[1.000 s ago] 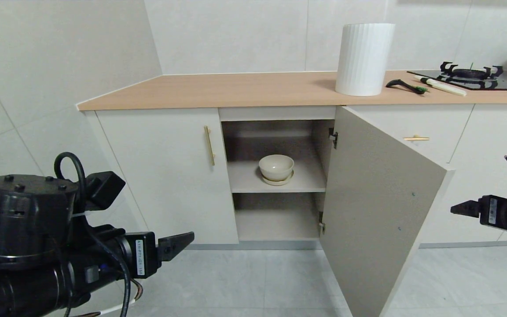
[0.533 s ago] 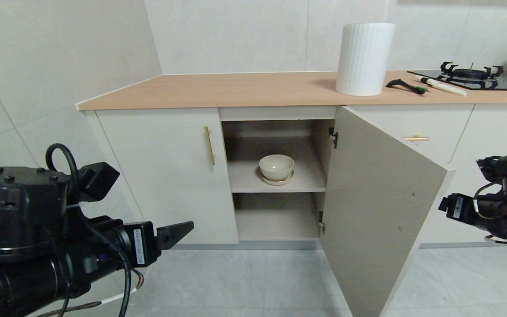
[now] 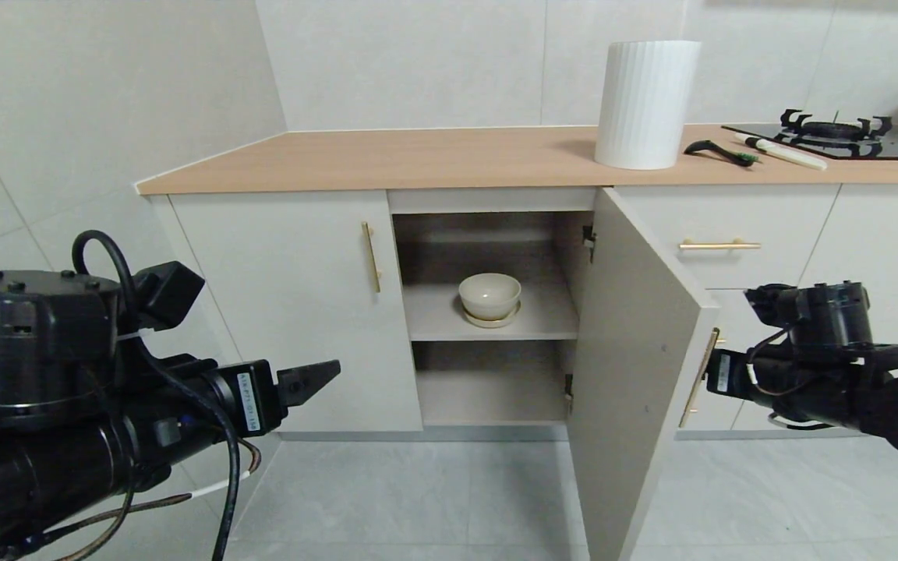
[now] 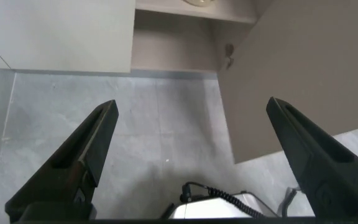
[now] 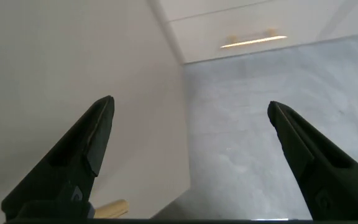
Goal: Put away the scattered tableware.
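A cream bowl (image 3: 489, 294) sits on a small plate (image 3: 488, 320) on the middle shelf of the open cabinet (image 3: 488, 327). The cabinet door (image 3: 640, 366) stands partly open, swung out to the right. My right gripper (image 3: 710, 372) is at the door's outer face beside its gold handle (image 3: 700, 379); in the right wrist view the gripper (image 5: 190, 104) is open with nothing between its fingers, and the door face (image 5: 73, 62) is close by. My left gripper (image 3: 310, 382) hangs low, left of the cabinet, and is open (image 4: 191, 106) over the floor.
On the wooden counter (image 3: 387, 160) stand a tall white ribbed container (image 3: 644, 105), a black-handled utensil (image 3: 718, 151) and a cream stick (image 3: 780, 151), with a gas hob (image 3: 846, 132) at the far right. The left cabinet door (image 3: 293, 312) is closed. Tiled floor (image 3: 449, 499) lies below.
My right arm has moved left up to the door's outer face, and the door has swung partly toward closing. My left arm has risen slightly.
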{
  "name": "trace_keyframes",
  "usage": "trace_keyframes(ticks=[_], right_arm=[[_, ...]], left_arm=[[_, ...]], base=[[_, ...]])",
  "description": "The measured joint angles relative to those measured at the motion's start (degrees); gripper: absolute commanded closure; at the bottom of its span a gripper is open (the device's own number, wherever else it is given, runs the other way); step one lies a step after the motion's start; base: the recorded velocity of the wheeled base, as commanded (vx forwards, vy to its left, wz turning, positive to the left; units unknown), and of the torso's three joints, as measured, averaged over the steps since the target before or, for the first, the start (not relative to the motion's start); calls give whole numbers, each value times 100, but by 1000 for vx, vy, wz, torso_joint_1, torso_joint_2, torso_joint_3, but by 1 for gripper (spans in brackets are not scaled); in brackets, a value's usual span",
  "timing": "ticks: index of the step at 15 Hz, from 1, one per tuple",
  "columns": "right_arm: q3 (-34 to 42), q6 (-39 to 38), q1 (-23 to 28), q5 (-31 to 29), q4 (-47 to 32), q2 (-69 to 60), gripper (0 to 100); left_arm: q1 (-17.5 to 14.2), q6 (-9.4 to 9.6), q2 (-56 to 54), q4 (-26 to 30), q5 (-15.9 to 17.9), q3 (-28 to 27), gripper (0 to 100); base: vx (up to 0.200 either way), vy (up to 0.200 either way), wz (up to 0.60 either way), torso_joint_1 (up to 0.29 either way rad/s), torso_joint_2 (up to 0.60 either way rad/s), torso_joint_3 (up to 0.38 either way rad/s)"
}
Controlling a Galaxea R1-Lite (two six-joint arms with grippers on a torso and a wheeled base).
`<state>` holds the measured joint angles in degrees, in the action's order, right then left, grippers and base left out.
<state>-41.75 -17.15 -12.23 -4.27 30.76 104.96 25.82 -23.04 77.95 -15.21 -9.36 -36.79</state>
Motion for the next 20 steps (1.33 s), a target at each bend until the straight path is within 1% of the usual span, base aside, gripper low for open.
trace_keyframes(ticks=[3,6,8,11,17,18,19,20], right_arm=[[-452,7,-728,6,4,378,0],[-1047,21,-1235,2,-54,808,0],[-1449,27,-1445,17,-57,1100,0],[-1913,22,-1503,9,-71,1458,0],[-2242,5,-1525,-9,-13,1952,0],[-2271,0,-1527,-13,-11,1998,0],[-2310,-2,-1525,-20,-7,2046,0],[-2343,-13,-1525,-20,-7,2083,0]], left_arm=[[0,35,9,9,-27,-50,0],[6,40,11,17,-27,-59,0],[0,41,13,27,-32,-59,0],[0,49,22,35,-35,-44,0],[28,110,44,38,-35,46,0],[28,150,44,39,-38,60,0],[28,306,46,41,-38,94,0],[30,372,48,52,-38,132,0]], base=[[0,0,0,0,0,0],[0,0,0,0,0,0],[0,0,0,0,0,0],[0,0,0,0,0,0],[0,0,0,0,0,0],[0,0,0,0,0,0],[0,0,0,0,0,0],[200,0,0,2,2,7]])
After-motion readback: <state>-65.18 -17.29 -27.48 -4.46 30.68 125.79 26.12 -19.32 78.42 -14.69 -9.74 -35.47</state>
